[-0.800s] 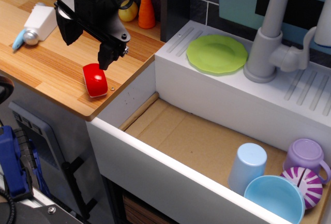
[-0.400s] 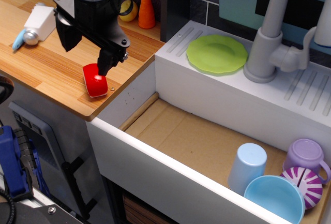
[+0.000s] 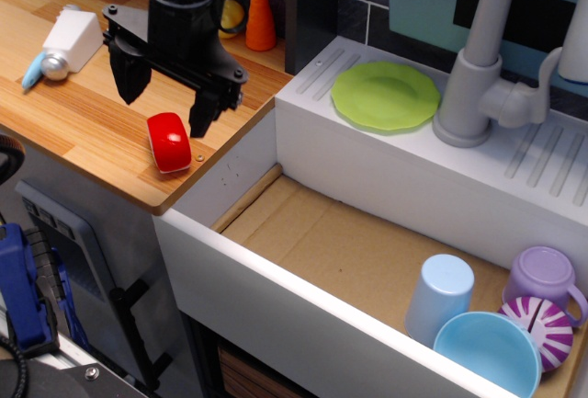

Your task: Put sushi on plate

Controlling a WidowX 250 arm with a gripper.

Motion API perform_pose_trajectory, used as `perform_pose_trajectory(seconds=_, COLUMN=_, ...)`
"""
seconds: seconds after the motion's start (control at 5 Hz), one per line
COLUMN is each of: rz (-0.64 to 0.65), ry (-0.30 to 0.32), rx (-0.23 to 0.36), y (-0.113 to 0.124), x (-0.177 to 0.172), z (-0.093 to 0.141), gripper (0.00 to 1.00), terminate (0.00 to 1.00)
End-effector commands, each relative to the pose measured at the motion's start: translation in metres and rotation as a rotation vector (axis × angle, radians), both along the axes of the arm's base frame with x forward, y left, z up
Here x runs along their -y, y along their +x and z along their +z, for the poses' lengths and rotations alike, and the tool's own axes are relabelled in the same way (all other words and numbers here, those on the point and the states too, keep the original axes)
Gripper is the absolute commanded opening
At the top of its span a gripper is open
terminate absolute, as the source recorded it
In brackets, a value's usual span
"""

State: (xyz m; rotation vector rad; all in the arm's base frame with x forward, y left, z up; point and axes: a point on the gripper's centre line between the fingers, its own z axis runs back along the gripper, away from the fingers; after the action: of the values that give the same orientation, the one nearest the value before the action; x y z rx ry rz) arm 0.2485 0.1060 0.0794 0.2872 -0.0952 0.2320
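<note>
The sushi [image 3: 169, 142], a glossy red rounded block with a white base, lies on the wooden counter [image 3: 83, 108] near its front right corner. My black gripper [image 3: 165, 108] hangs just above and behind it, open, with one finger to the sushi's left and one [image 3: 203, 115] to its right. The fingers straddle the sushi without closing on it. The light-green plate [image 3: 386, 95] lies on the white sink ledge to the right, empty.
An orange cone [image 3: 261, 21] and a yellow object stand behind the gripper. A white bottle-shaped block [image 3: 66, 41] lies at the counter's left. The sink holds a light-blue cup [image 3: 440, 299], a light-blue bowl [image 3: 487, 352] and purple pieces. A grey faucet [image 3: 478, 76] stands beside the plate.
My gripper has turned and shifted so its two fingers now stand either side of the sushi. The sushi has not moved.
</note>
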Motion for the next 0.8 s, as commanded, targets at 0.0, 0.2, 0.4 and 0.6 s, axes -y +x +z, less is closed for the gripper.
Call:
perform_pose_trajectory(seconds=0.0, rz=0.090, ry=0.016, rx=0.105, y=0.019, x=-0.011, z=0.000, gripper=1.00, terminate=0.00)
perform_pose_trajectory(seconds=0.2, rz=0.119, ry=0.029, rx=0.121, y=0.025, x=-0.019, z=-0.007, gripper=1.00, terminate=0.00)
perform_pose_trajectory(seconds=0.4, rz=0.163, ry=0.041, rx=0.112, y=0.025, x=-0.019, z=-0.010, gripper=1.00, terminate=0.00)
perform_pose_trajectory(seconds=0.6, rz=0.203, ry=0.064, rx=0.098, y=0.018, x=-0.015, z=-0.014, gripper=1.00, terminate=0.00)
